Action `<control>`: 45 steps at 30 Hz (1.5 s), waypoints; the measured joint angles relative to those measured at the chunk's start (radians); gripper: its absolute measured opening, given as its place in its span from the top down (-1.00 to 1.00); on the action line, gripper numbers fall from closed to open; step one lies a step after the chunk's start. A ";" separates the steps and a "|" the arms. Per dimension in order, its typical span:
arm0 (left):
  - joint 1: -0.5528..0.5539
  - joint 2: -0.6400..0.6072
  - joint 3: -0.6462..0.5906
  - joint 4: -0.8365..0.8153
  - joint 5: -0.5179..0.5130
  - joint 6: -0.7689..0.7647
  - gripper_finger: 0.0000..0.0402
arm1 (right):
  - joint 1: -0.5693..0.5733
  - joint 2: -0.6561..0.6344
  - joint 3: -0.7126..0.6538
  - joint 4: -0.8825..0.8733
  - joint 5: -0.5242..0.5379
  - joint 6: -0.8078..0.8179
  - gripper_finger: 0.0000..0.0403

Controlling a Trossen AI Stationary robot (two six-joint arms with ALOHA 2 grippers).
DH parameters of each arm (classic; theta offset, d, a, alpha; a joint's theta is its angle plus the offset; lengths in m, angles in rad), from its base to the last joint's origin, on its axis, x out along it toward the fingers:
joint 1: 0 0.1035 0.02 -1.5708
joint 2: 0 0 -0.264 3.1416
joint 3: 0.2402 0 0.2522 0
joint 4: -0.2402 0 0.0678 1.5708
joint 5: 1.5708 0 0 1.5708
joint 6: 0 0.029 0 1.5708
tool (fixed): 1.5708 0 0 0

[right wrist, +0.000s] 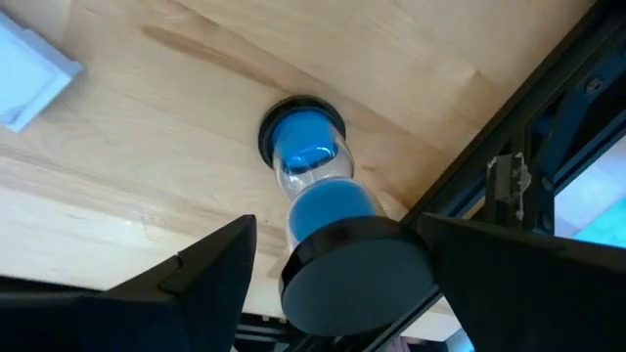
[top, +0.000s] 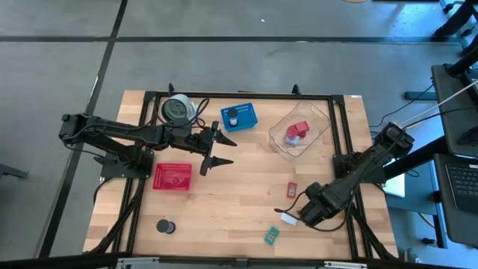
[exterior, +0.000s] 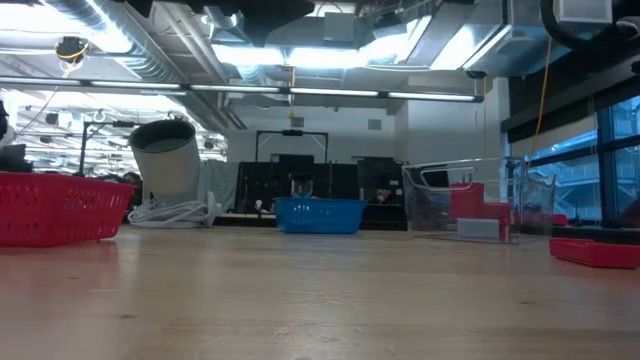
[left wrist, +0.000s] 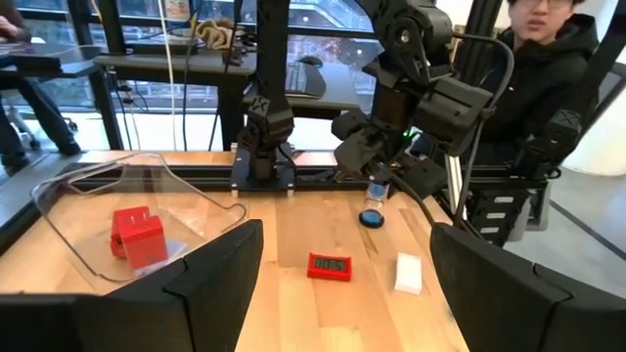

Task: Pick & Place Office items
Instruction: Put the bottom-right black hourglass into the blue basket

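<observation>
Right gripper (right wrist: 328,284): jaws wide, straddling the blue hourglass (right wrist: 315,191), no contact visible.
Hourglass: upright on table's right edge, long axis vertical.
Left gripper (top: 222,149): open, waiting mid-table.

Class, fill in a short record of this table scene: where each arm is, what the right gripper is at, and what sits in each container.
left gripper: fingers open, empty, above the table's middle
right gripper: fingers either side of a blue hourglass, not closed on it
clear tub: red cubes
blue basket: one hourglass
red tray: no loose piece visible
loose on table: red block, teal block, black spool
</observation>
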 joint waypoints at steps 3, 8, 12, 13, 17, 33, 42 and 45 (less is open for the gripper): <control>0.000 0.000 0.000 0.000 0.000 0.000 -0.46 | 0.000 0.008 0.000 0.006 -0.009 -0.014 -0.36; 0.000 0.000 0.000 0.000 0.000 0.000 -0.46 | 0.000 0.009 0.000 0.009 -0.039 -0.029 -0.12; 0.000 0.000 0.000 -0.001 0.000 0.000 -0.46 | 0.000 0.009 0.000 0.011 -0.052 -0.040 -0.05; 0.000 0.000 0.000 -0.001 0.000 0.000 -0.46 | 0.000 0.009 0.000 0.013 -0.052 -0.047 -0.05; 0.000 0.000 0.000 -0.002 0.000 0.000 -0.46 | 0.000 0.009 0.015 0.015 -0.052 -0.060 -0.06; 0.001 0.000 0.000 -0.003 0.000 0.000 -0.45 | -0.133 0.009 0.258 -0.001 0.264 -0.201 -0.06; 0.001 -0.002 0.000 -0.032 0.002 -0.026 -0.45 | -0.475 0.041 0.259 0.056 0.340 -0.658 -0.07; 0.000 -0.002 0.000 -0.057 0.002 -0.026 -0.45 | -0.593 0.079 0.259 0.103 0.302 -0.803 -0.07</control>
